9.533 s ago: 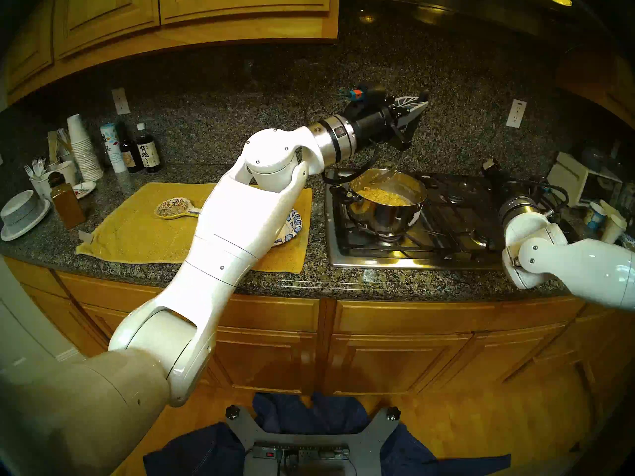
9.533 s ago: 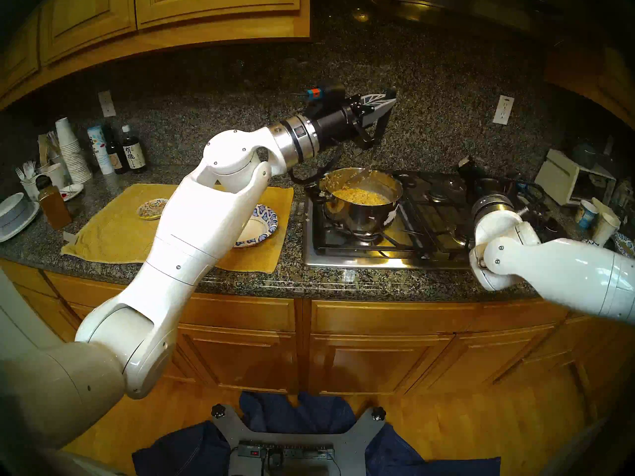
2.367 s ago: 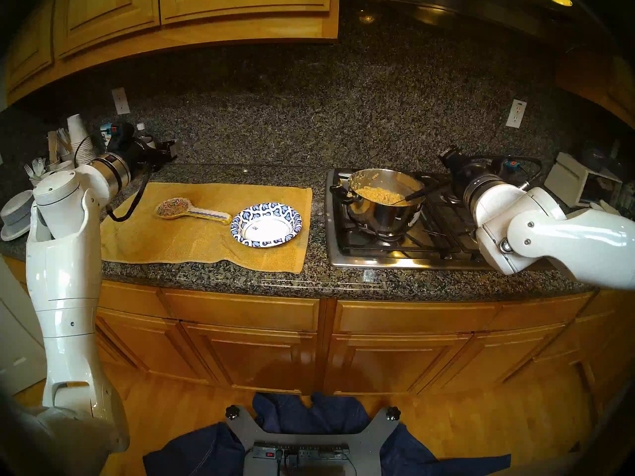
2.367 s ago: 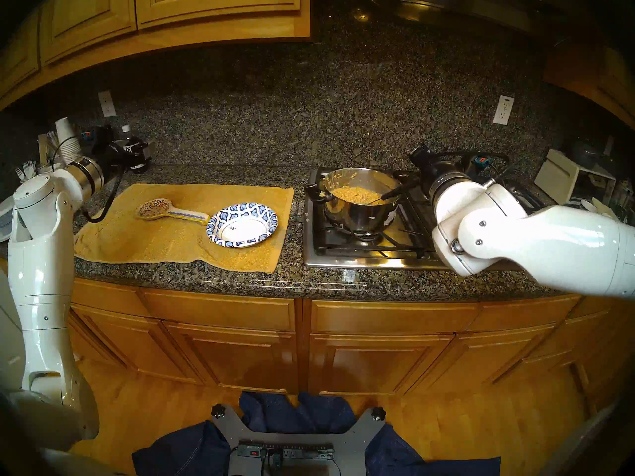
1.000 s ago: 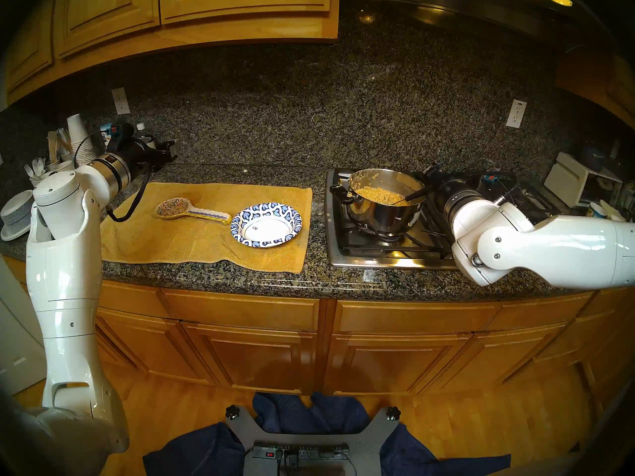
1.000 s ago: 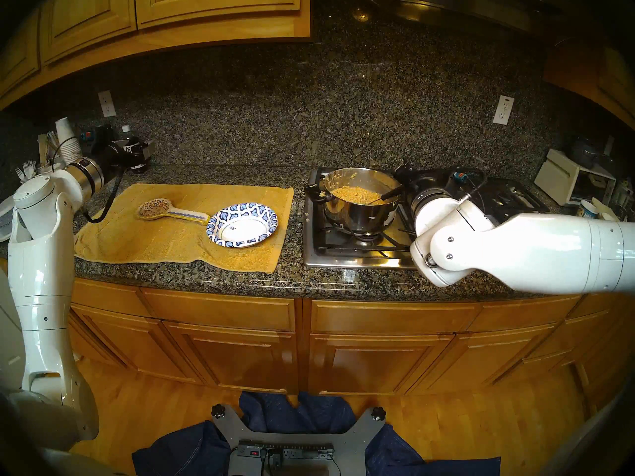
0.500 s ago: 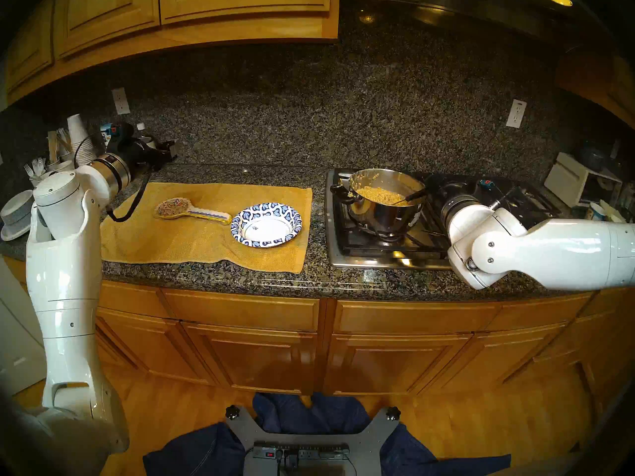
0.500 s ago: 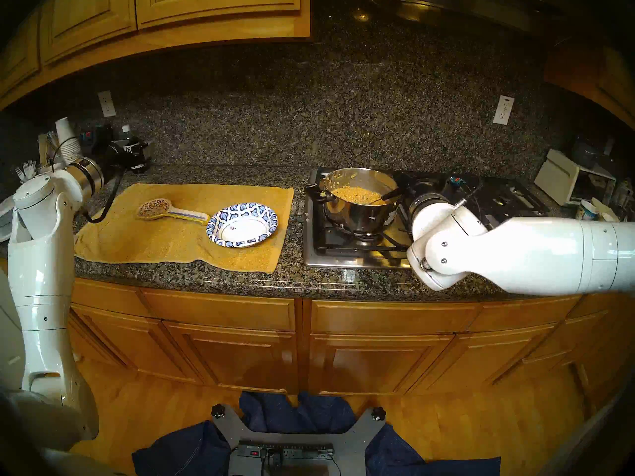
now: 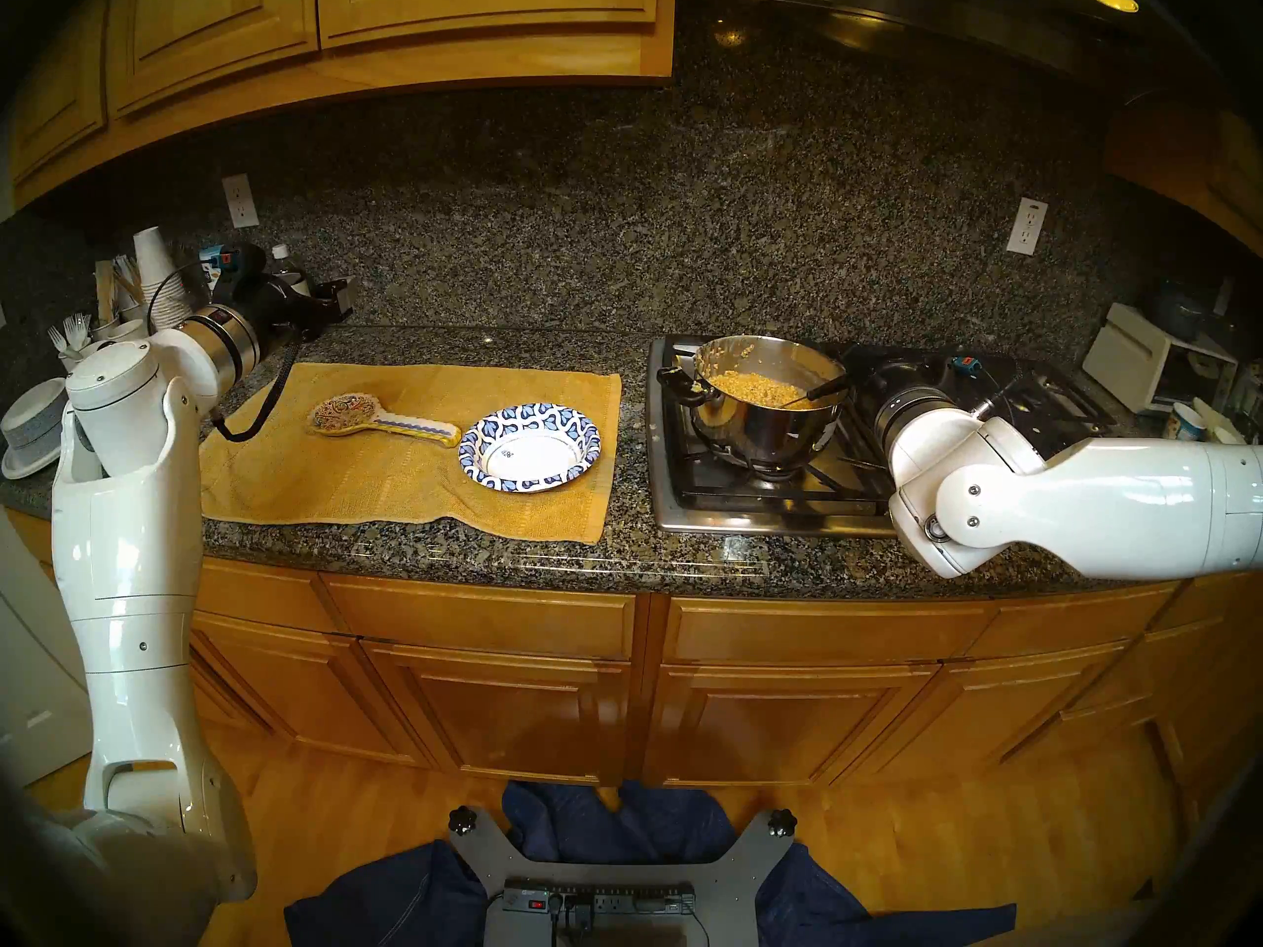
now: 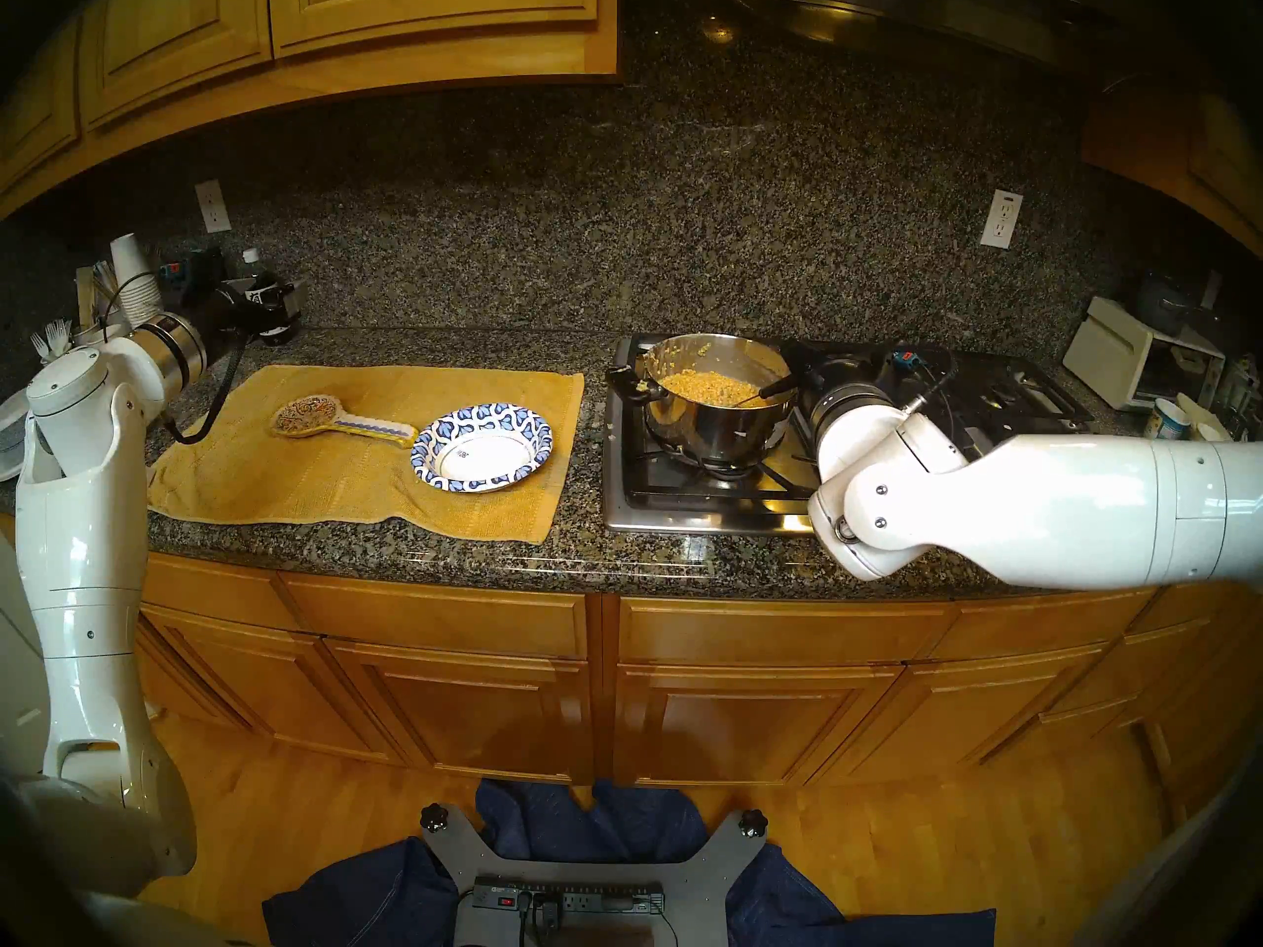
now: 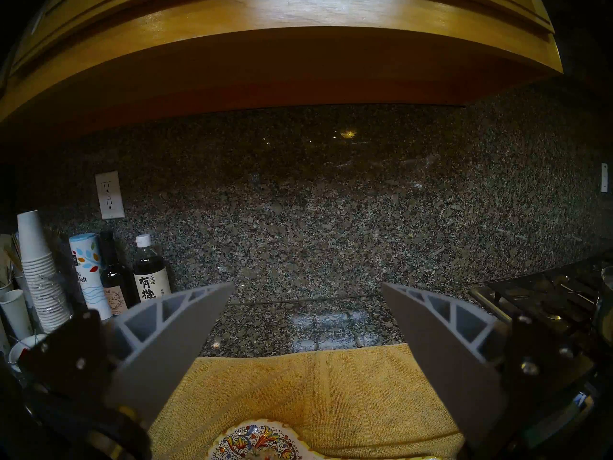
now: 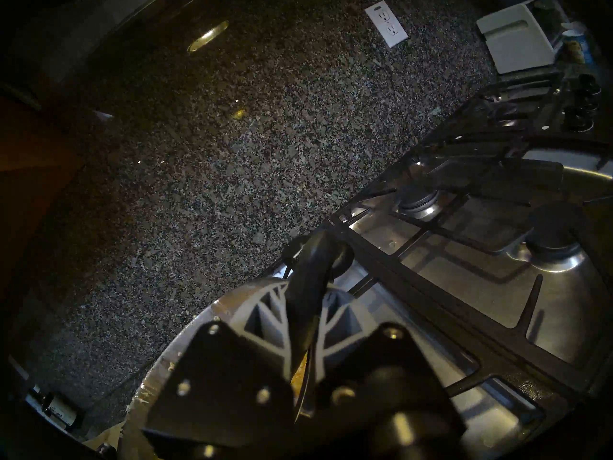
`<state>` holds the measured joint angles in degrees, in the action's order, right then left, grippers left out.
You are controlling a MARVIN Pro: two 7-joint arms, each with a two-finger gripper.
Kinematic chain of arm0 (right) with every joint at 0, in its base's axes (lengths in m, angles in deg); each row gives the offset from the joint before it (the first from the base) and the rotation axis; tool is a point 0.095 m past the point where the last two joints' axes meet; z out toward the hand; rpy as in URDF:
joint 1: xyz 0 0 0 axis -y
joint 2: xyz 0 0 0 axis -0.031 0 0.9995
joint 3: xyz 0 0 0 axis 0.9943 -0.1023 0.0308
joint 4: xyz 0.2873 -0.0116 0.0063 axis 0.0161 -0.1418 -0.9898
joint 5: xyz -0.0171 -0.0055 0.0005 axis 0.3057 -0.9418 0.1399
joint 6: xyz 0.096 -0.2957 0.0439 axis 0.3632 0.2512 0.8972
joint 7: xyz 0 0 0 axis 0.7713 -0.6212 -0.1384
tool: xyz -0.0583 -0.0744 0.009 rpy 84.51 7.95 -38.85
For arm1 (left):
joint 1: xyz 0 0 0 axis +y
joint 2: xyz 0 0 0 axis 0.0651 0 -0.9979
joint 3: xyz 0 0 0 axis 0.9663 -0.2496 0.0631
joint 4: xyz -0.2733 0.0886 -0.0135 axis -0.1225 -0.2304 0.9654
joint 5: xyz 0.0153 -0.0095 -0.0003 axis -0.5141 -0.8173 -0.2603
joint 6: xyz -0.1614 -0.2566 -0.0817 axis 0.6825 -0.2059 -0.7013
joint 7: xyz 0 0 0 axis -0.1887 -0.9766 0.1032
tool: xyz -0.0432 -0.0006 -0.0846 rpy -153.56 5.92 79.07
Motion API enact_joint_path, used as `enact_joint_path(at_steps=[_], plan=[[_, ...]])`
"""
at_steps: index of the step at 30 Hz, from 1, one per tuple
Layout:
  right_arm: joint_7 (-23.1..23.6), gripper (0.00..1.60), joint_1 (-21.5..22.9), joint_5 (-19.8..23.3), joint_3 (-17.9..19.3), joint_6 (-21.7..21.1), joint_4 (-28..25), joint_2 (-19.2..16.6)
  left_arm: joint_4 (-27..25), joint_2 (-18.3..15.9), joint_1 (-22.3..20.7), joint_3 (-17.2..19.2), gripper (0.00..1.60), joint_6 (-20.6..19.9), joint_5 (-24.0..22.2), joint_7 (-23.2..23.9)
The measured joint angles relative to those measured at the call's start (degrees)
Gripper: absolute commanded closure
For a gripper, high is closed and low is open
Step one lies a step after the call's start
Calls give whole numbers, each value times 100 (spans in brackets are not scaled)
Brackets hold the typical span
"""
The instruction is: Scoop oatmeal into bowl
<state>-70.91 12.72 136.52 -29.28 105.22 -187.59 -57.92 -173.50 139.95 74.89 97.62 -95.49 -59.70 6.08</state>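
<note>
R gripper clenched on spoon handle, not pot; L gripper released; risk: pot tips, oatmeal spills.

glossy white arms, silver wrist rings, black cables

Readable text, all at the far left of the counter, left wrist view: white canister with a leaf print reads "Salt", the word above it cut off. Dark bottle beside it has a white label with large black characters "有機" plus smaller ones too fine to read. Bowl centre carries small print, illegible.
</note>
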Motion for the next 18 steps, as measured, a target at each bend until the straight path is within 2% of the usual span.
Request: enact_joint_path(at_steps=[6, 18], plan=[[-18, 160, 104, -640, -226, -10, 141, 98, 0, -2, 3, -1, 0, -1, -3, -3], [-240, 160, 367, -1721, -440, -146, 481, 313, 0, -8, 8, -2, 0, -2, -9, -8]])
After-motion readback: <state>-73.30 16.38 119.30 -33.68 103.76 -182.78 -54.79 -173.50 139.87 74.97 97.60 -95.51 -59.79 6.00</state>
